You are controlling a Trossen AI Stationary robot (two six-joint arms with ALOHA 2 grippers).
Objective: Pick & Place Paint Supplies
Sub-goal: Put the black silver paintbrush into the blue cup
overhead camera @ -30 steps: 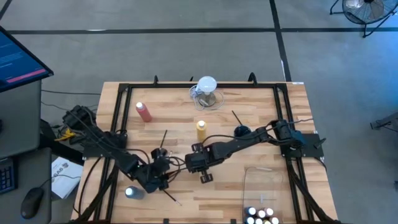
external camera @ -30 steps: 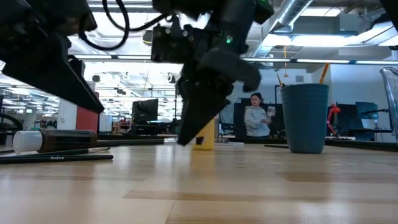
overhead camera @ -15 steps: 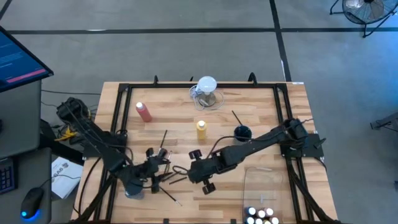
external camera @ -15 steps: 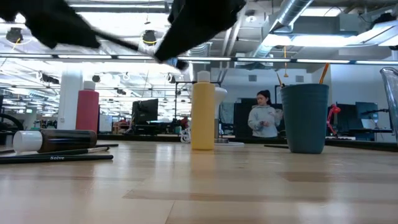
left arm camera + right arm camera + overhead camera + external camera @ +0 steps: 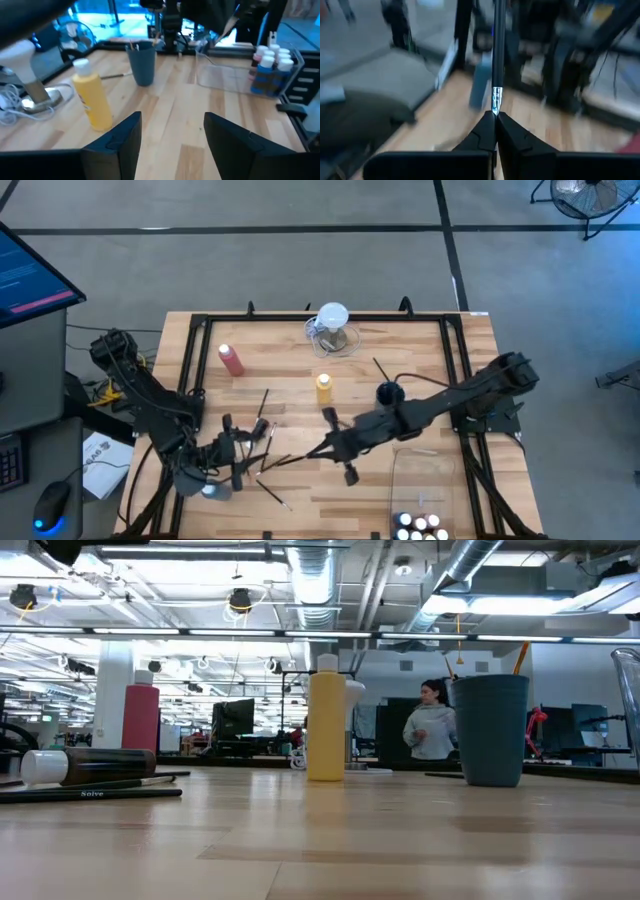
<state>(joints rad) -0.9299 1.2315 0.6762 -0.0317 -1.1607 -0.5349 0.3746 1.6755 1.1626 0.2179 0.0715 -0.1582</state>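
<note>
My right gripper (image 5: 323, 446) hangs over the table's middle, shut on a thin dark paintbrush (image 5: 286, 459) that sticks out toward the left arm. My left gripper (image 5: 243, 452) hovers near the front left, open (image 5: 172, 140), with nothing between its fingers. A yellow bottle (image 5: 324, 388) and a pink-red bottle (image 5: 231, 359) stand upright on their bases. A white-capped bottle (image 5: 85, 765) lies on its side beside loose brushes (image 5: 90, 792). Neither gripper shows in the low view. My right gripper pinches the paintbrush between its two shut fingertips, right at the shiny ferrule (image 5: 496, 98) near one end. The fingers lie along the brush, and the long dark shaft (image 5: 498, 40) runs straight on ahead of them. The brush is lifted clear of the table.
A blue cup (image 5: 389, 393) holding brushes stands right of the yellow bottle. A clear bin (image 5: 424, 480) at the front right holds several small white-capped bottles (image 5: 420, 527). A small lamp with a white round top (image 5: 332, 328) stands at the far edge. More brushes (image 5: 263, 408) lie on the wood.
Both grippers have risen out of the low view. My right gripper has tipped from pointing down to nearly level and carried the paintbrush up clear of the table. My left gripper has drawn back toward the table's left edge while rising and levelling, still open.
</note>
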